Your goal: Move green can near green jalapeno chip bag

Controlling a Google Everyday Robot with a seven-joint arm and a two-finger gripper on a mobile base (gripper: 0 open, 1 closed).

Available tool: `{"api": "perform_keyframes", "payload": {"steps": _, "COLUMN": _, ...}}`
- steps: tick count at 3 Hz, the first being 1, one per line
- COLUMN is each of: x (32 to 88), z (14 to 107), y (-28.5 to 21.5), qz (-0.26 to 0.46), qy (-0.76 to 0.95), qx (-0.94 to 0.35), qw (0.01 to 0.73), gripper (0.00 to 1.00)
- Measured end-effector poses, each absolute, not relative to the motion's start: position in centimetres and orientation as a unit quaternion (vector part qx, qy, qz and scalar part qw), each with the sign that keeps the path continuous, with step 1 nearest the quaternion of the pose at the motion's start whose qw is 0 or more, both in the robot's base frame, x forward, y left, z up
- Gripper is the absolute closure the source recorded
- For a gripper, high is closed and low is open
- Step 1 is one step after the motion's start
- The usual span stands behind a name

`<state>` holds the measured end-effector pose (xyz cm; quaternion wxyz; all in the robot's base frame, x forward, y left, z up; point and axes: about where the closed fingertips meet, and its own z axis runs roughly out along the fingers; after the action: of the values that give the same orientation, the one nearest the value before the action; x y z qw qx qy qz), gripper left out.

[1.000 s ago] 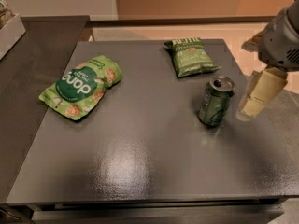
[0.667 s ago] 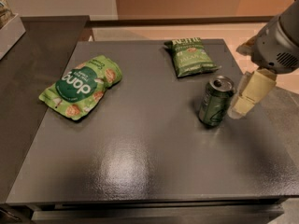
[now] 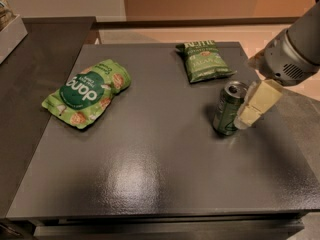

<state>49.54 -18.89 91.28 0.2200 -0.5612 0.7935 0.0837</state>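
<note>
Jaws-wise, spread apart: both fingers of the gripper showing, one with a cream-coloured blocky tip low at the right side of the small green metal drink can [image 3: 229,109], touching or just beside it, hung from a rounded grey wrist housing [image 3: 292,54] at the far right.

Judged barely begun. Can upright on the dark grey worktop [image 3: 150,174], right of centre, not lifted, no sure grip yet. Already fairly near the small dark-green crinkly chip bag [image 3: 204,61], lying flat toward the far edge and a little left, with bare surface between. Left to do: secure the can, shift it farther and slightly left, set it down beside the bag.

Can: rigid smooth cylinder, silver top with pull tab, pale swirls on the side; probably easy to tip if pushed from one side. Bag: soft, puffy, creased, white lettering on its top band. Worktop: flat, matte with a faint sheen near the front. Well apart at left, a larger bright-green pouch [image 3: 87,91] with a dark round logo.
</note>
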Motion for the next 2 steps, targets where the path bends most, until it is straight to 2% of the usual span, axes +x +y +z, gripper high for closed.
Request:
{"api": "perform_keyframes", "payload": {"steps": 1, "x": 49.05, "z": 90.83, "y": -18.26, "qz": 0.107, "qy": 0.788, "qx": -0.566, "qw": 0.218, "gripper": 0.17}}
{"api": "perform_keyframes", "payload": {"steps": 2, "x": 48.46, "z": 90.96, "y": -17.6, "qz": 0.129, "qy": 0.779, "qx": -0.573, "qw": 0.22, "gripper": 0.41}}
